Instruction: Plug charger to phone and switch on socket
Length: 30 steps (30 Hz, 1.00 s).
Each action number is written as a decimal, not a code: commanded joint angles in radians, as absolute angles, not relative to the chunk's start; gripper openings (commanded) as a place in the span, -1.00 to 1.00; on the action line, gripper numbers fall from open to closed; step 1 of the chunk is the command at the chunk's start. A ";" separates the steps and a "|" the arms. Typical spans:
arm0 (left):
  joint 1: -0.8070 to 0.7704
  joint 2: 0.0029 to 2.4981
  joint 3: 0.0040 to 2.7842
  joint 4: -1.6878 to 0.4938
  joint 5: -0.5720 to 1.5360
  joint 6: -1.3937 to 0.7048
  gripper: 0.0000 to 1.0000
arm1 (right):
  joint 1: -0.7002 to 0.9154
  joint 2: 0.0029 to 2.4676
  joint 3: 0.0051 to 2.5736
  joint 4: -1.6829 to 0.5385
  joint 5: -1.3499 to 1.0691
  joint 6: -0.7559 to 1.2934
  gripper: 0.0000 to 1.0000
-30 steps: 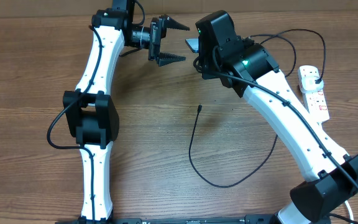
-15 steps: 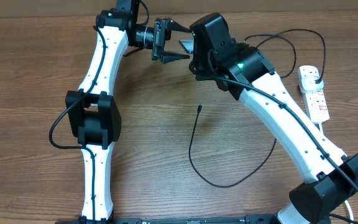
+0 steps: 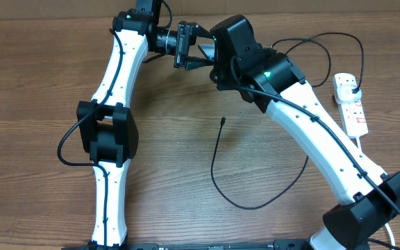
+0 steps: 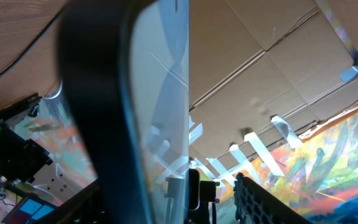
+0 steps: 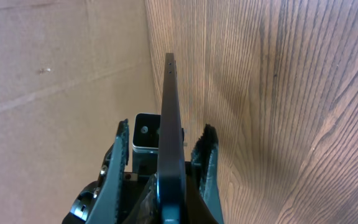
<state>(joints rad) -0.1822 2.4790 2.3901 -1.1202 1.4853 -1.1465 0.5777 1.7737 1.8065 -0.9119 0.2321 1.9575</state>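
Table (image 3: 33, 104): wooden; all of it lay on or hung over this.
Charger (image 3: 217, 173): black cable slack in a loop at mid-table; its far run led off to the socket.
Socket (image 3: 351, 104): white strip near the table's right edge, well apart from both grippers; a black plug (image 3: 353, 85) appeared seated at its far end.
Phone (image 5: 171, 112): held off the table at the far middle, turned edge-on to the right wrist camera.
Right gripper (image 5: 166, 134): fingers pinched on the phone's two faces at one end.
Left gripper (image 3: 201, 47): fingers apart, straddling the phone's free end; contact could not be told.
Connector tip (image 3: 223, 120): loose on the wood, well apart from the phone.
Risk, larger: a drop if the pinch eased before the other pair had truly closed.
Risk, middle: twisting or scraped glass if both pairs pulled at cross angles.
Risk, smaller: the right arm reached over the cable and could snag the loop, dragging the tip.
Count: arms two, grippers two, table one, cable one, strip one, phone one, tip one.
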 commanded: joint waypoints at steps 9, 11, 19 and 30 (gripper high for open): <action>-0.186 2.474 2.411 -1.117 1.493 -1.149 0.09 | 0.583 1.730 1.832 -0.901 0.253 1.967 -0.92; -0.186 2.474 2.411 -1.117 1.493 -1.149 0.13 | 0.583 1.730 1.832 -0.907 0.275 1.963 -0.93; -0.187 2.474 2.411 -1.117 1.493 -1.150 0.01 | 0.591 1.730 1.832 -0.915 0.313 1.960 -0.93; -0.187 2.474 2.411 -1.117 1.493 -1.150 -0.10 | 0.607 1.731 1.826 -0.905 0.313 1.960 -0.93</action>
